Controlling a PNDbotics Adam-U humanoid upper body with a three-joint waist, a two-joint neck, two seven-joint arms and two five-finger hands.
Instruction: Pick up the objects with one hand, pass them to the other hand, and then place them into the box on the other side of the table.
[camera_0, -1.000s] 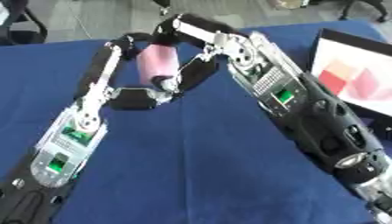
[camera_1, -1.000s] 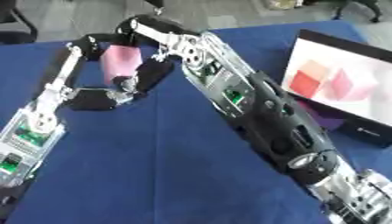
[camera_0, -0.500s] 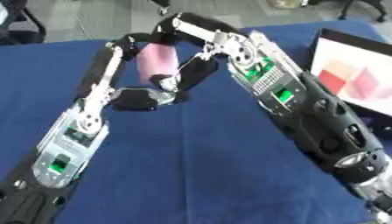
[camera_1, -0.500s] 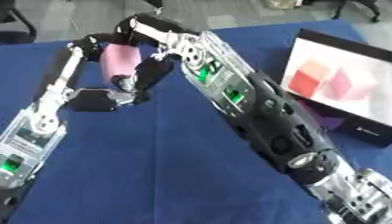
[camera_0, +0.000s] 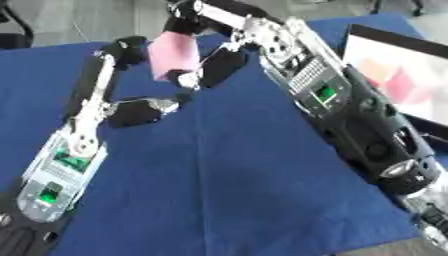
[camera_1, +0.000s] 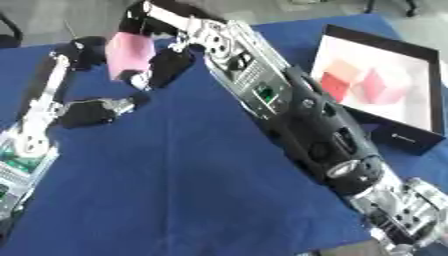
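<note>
Left hand (camera_0: 140, 111) has released pink block (camera_0: 173, 55)

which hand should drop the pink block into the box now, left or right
Right, most likely. The right hand has its fingers around the pink block, and the box sits on the robot's right side of the table. The left hand is apart from the block, lower and further from the box.
</note>
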